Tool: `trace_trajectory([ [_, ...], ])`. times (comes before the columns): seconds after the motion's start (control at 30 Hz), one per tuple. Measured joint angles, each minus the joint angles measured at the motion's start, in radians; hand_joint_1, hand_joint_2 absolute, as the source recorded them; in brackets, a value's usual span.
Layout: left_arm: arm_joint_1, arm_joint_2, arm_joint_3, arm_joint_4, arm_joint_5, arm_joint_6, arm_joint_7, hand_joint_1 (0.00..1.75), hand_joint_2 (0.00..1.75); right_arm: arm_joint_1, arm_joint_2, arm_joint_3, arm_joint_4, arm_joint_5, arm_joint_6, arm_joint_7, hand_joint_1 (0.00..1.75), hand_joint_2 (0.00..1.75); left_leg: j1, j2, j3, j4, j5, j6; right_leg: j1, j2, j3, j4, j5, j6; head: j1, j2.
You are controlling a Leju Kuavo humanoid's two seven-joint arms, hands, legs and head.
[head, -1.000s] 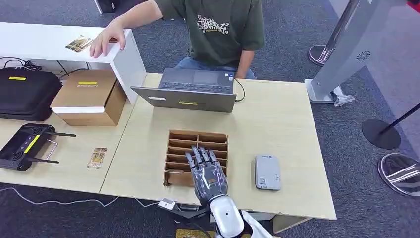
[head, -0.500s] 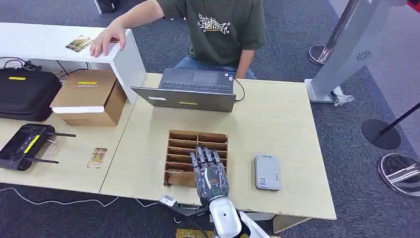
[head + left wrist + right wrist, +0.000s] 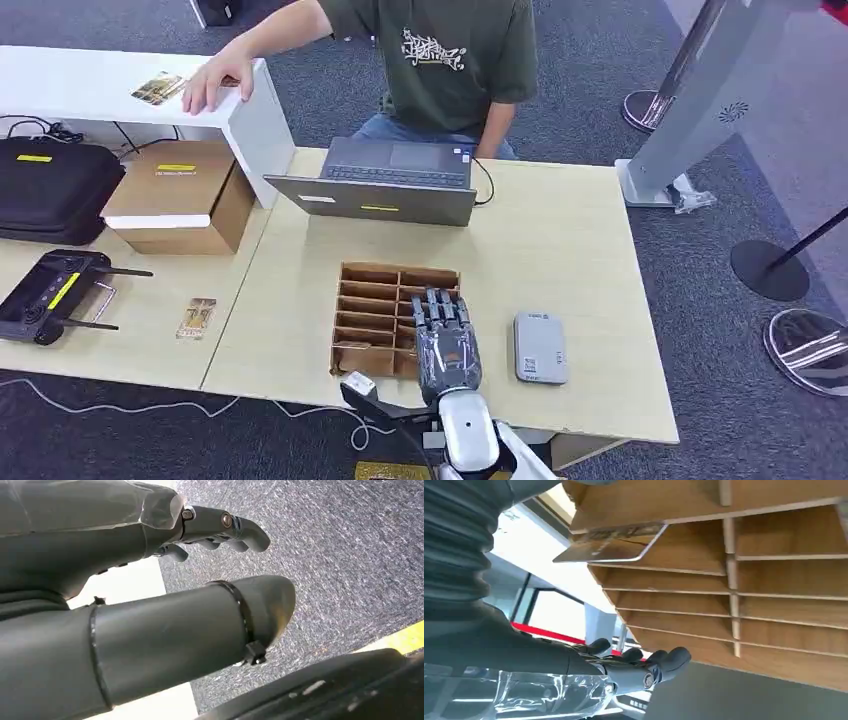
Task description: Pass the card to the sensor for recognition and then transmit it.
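Wooden rack (image 3: 372, 300) with slotted compartments is set at centre frame on a pale table (image 3: 560, 250). Right hand (image 3: 445, 345) is held over the rack's right column, fingers extended and slightly apart, nothing gripped. One card (image 3: 611, 545) is seen in the right wrist view, projecting from a rack slot; its print is unreadable. Grey sensor (image 3: 540, 347) lies just right of the rack, its marking illegible. Left hand (image 3: 150, 595) is seen over carpet, fingers loosely curled, nothing held. Laptop (image 3: 385, 180) stands above the rack; behind it a person (image 3: 440, 60) wears a green shirt with unreadable white lettering. Cardboard box (image 3: 180, 195), upper left, bears a yellow label.
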Motion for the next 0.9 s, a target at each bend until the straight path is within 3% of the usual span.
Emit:
trace_trajectory([
  [0.9,0.0,0.0,-0.033,0.0,0.0,0.003,0.011,0.0,0.0,0.089,-0.006,-0.099,-0.108,0.0,0.031,0.063,0.0,1.75,0.0,0.0,0.0,0.0,0.0,-0.001,0.0,0.0,0.0,0.0,0.0,0.0,0.0,0.0],
])
